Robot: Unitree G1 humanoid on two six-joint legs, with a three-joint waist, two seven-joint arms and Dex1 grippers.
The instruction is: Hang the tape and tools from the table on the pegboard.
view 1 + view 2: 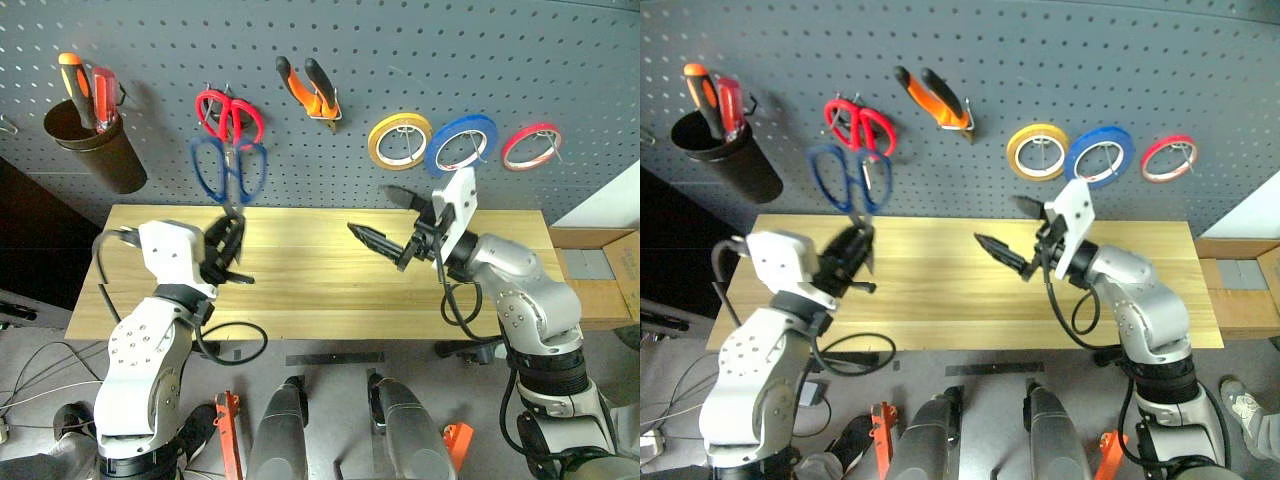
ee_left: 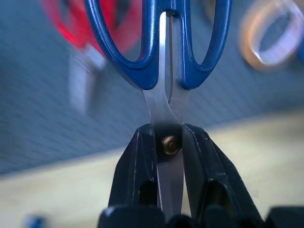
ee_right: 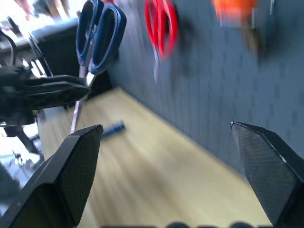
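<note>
A long table (image 1: 330,290) of pale yellowish wood stands against the wall. One small blue-handled screwdriver (image 3: 113,128) lies on it, close to the wall.

Items you cannot fully read:
- Blue-handled scissors (image 2: 164,71): handle loops cut off by the left wrist view's edge; blade tips hidden between the left gripper (image 2: 172,156) fingers.
- Red-handled scissors (image 2: 78,33): blurred.
- Small blue object (image 3: 113,128) on the desk (image 3: 156,180): too blurred for you to identify.
- Orange-handled pliers (image 3: 235,9): smeared, cropped.
- Screwdrivers (image 1: 85,88): shafts hidden inside the holder cup (image 1: 100,150).
</note>
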